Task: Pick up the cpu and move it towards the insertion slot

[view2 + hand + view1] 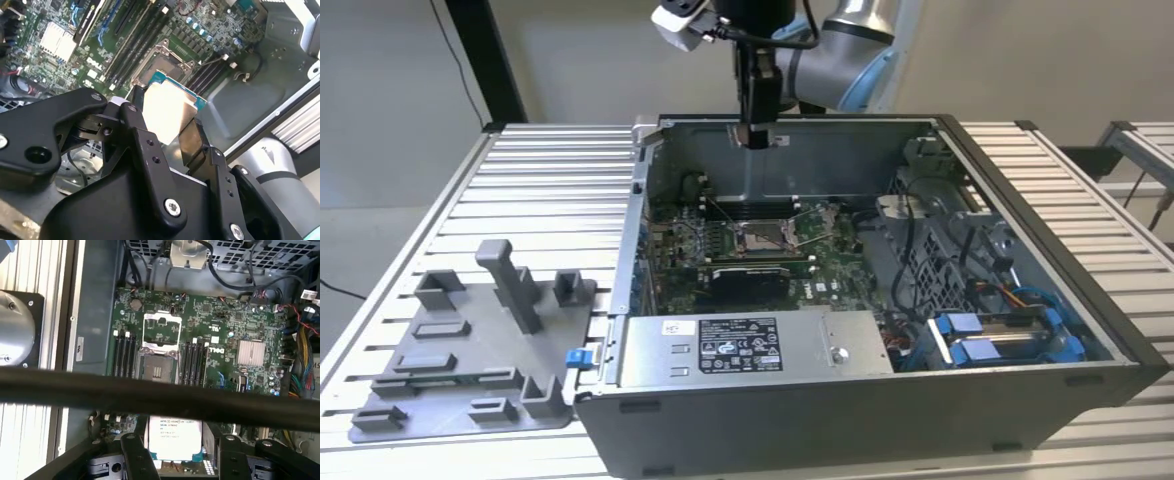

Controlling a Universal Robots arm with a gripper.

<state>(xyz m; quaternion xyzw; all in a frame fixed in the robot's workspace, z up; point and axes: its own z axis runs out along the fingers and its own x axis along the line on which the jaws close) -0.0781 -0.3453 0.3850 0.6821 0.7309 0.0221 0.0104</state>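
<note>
Silvery metal cpu (175, 437) sits clamped between the black fingers (134, 455) of the gripper (167, 132), which are closed against its opposite edges; its teal-edged rim shows in both wrist views. Faint print lines cross its top, too small to make out. In the exterior view the gripper (757, 135) hangs above the rear wall of the open case (1067, 300), well above the green motherboard (827, 280). Slot (761, 237) lies open on the board, frame lifted, well apart from the chip. A white label and a black one mark the power supply (736, 345). Grey fixture (474, 350) rests on the table (547, 190), at the exterior view's left.
</note>
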